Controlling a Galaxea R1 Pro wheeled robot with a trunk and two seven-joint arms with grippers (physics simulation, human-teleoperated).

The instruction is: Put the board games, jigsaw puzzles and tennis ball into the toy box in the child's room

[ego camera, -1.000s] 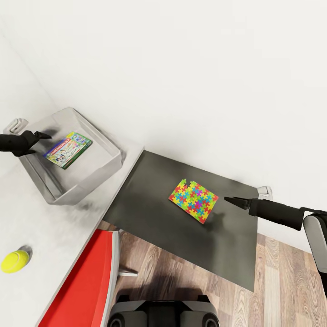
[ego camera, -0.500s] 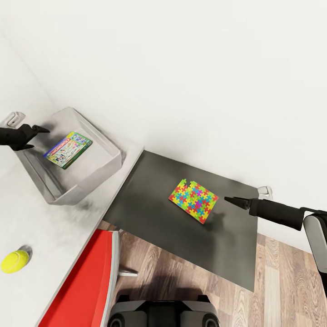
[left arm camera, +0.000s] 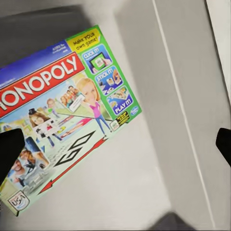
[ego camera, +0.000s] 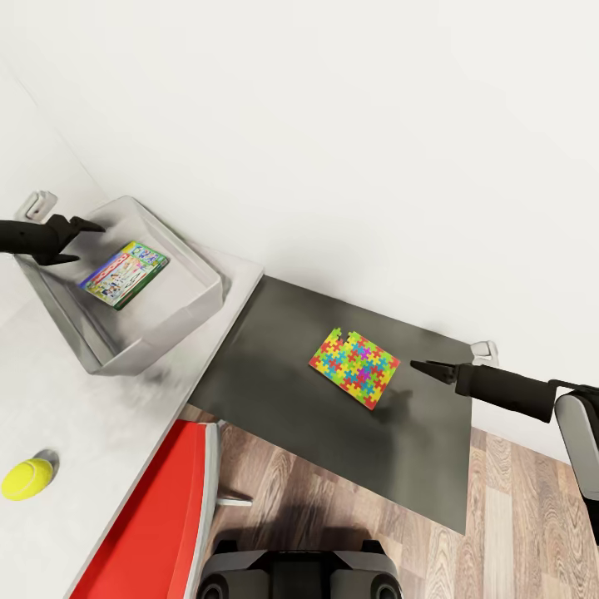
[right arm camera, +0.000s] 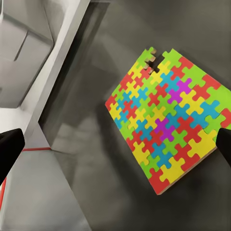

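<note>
Your left tool (ego camera: 90, 226) hangs over the toy box (ego camera: 195, 274) with fingers spread wide, Monopoly box (ego camera: 125, 274) lying flat inside. Your right tool (ego camera: 418, 366), fingers also apart, hovers just beside the jigsaw puzzle (ego camera: 354, 368) on the dark tabletop (ego camera: 274, 391); the tennis ball (ego camera: 27, 479) sits near the light tabletop's front edge.

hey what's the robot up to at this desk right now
It is tidying toys into the grey toy box on the desk. A Monopoly board game already lies inside, and the open, empty left gripper hovers above it. The right gripper is open and poised beside a jigsaw puzzle lying flat on the lower dark wing, not touching it. A tennis ball sits on the light desk top, not yet picked up.
</note>
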